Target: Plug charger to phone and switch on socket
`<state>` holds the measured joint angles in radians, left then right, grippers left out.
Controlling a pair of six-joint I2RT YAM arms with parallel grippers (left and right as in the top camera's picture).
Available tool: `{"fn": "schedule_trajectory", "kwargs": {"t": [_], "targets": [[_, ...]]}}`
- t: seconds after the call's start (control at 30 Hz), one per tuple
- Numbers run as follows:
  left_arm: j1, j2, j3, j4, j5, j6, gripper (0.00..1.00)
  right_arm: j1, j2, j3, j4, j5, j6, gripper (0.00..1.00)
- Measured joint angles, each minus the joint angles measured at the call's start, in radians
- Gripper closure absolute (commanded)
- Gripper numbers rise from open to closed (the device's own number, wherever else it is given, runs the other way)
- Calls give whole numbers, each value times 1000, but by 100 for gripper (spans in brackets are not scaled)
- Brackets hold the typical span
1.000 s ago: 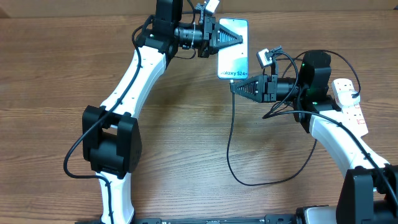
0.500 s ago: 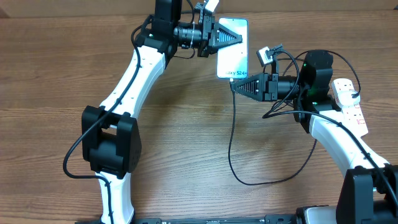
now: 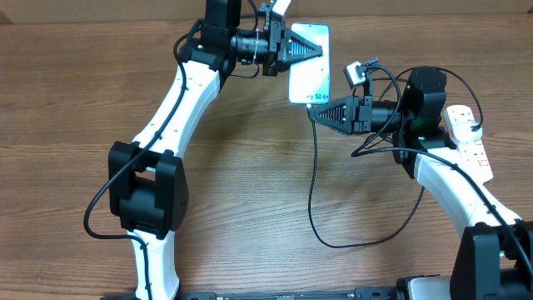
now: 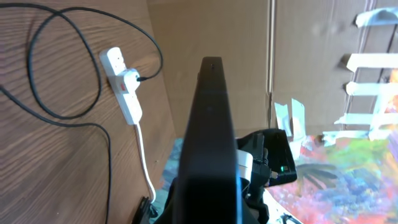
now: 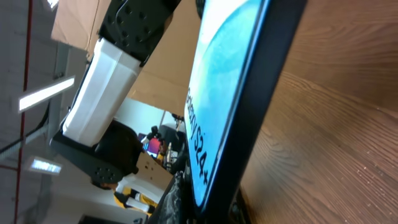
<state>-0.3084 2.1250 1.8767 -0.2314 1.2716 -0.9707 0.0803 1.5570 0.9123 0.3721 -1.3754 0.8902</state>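
The phone (image 3: 310, 77), its cyan screen lit, is held off the table between both arms. My left gripper (image 3: 319, 52) is shut on its far end; in the left wrist view the phone (image 4: 208, 124) shows edge-on as a dark bar. My right gripper (image 3: 313, 115) is shut on the charger's plug end, right against the phone's near edge. The plug tip itself is hidden. The black charger (image 3: 310, 192) cable hangs from there and loops over the table. The phone's screen (image 5: 214, 81) slants through the middle of the right wrist view. The white socket (image 3: 468, 142) lies at the right.
The socket (image 4: 122, 84) with red switches has a plug in it and a white cord (image 4: 144, 155) trailing off. The black cable (image 4: 37, 93) loops wide across the wooden table (image 3: 250, 217). Cardboard panels stand behind the table.
The phone has shifted slightly left with my left gripper. My right gripper has edged up to the phone's near edge.
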Motion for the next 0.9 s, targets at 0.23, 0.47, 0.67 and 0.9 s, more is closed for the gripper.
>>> {"fn": "schedule_trajectory", "kwargs": {"t": [0.23,0.47,0.67,0.9], "targets": [[5,0,0,-31,-49,1,96,6,0,0,-48,57,0,96],[17,0,0,-50,-74,1,96,63,0,0,-50,156,-1,96],[16,0,0,-50,-84,0,96,85,0,0,-50,232,1,96],[21,0,0,-50,-84,1,96,85,0,0,-28,219,4,96]]}}
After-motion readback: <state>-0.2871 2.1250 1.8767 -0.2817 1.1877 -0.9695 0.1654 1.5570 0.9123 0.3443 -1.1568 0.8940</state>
